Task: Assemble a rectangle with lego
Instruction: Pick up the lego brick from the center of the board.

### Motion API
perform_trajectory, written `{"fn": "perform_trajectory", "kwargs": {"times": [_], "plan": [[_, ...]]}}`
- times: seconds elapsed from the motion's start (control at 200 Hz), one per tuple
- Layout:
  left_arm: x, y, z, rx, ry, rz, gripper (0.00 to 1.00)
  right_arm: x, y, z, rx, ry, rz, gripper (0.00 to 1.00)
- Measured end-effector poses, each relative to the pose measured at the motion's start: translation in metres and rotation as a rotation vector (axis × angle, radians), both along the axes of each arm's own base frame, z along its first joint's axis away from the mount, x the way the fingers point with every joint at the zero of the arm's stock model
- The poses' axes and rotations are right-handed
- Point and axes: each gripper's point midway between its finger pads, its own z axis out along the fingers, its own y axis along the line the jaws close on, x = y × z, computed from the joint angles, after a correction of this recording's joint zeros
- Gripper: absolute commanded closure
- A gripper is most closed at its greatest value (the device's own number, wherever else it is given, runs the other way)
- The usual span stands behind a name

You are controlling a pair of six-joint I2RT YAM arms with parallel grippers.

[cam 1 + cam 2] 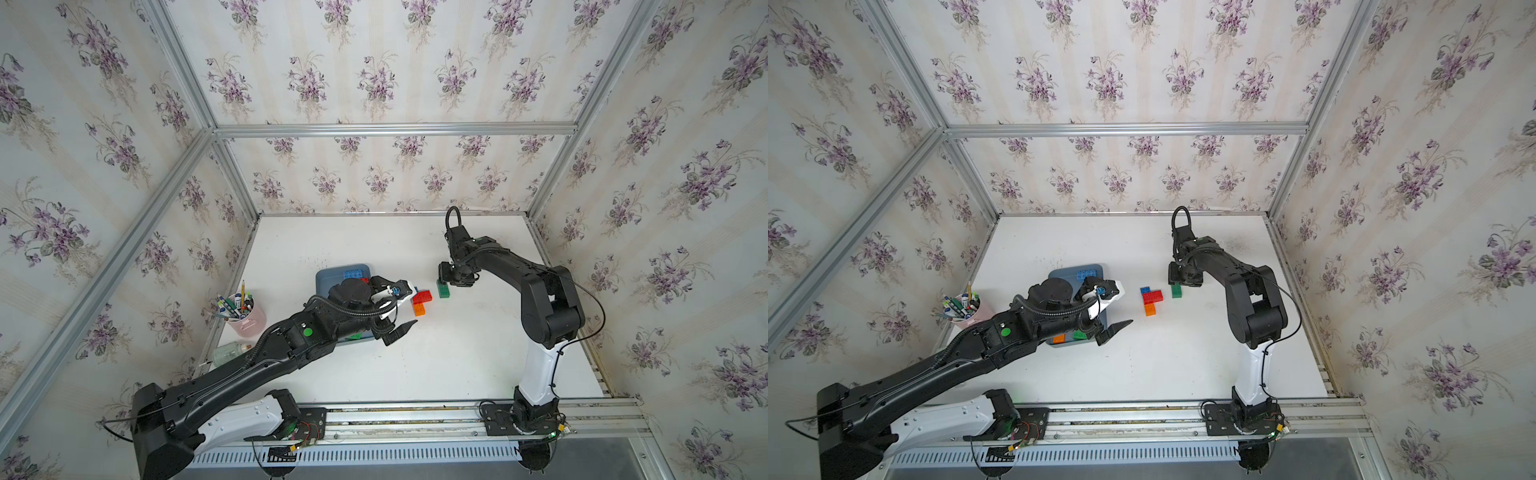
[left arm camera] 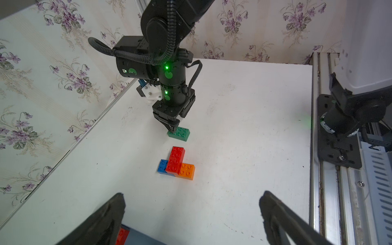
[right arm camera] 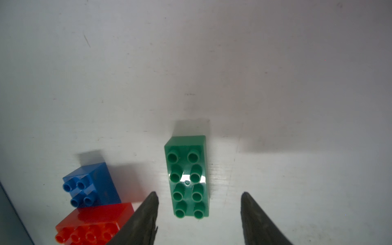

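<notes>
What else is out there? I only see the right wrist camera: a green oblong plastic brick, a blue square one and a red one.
Observer: A small orange studded plastic brick touches the red oblong plastic brick, opposite the blue square brick.
Operator: Where's the other hand?
Observer: The left hand hangs wide open at the edge of a blue-grey plastic tray.
Operator: More bricks there?
Observer: Yes, a light blue oblong studded brick lies in that tray.

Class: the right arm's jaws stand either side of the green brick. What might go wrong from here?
1. The green brick sits nearer one jaw, which may touch first and skew it.
2. That jaw stands close to the red brick; a nudge there could shift that cluster.
</notes>
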Motion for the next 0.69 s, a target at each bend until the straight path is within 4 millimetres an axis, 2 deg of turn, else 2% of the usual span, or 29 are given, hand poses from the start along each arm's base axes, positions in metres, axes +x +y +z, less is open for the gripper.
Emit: {"fn": "perform_trajectory", "kwargs": {"times": [0.13,0.385,0.445,0.585,0.694], "plan": [[0.0,0.0,-0.001,-0.02,0.002,0.008,0.0,-0.001,0.002,-0.01,0.005,0.013,0.007,0.48],[0.0,0.0,-0.009,-0.02,0.023,0.016,0.0,-0.001,0.009,-0.022,0.01,0.023,0.021,0.53],[0.0,0.0,-0.012,-0.018,0.028,0.018,0.0,-0.001,0.01,-0.024,0.008,0.026,0.023,0.56],[0.001,0.0,-0.016,-0.021,0.03,0.021,0.0,0.001,0.011,-0.026,0.002,0.027,0.028,0.74],[0.001,0.0,-0.02,-0.03,0.029,0.023,0.0,0.002,0.01,-0.024,-0.005,0.019,0.026,0.76]]}}
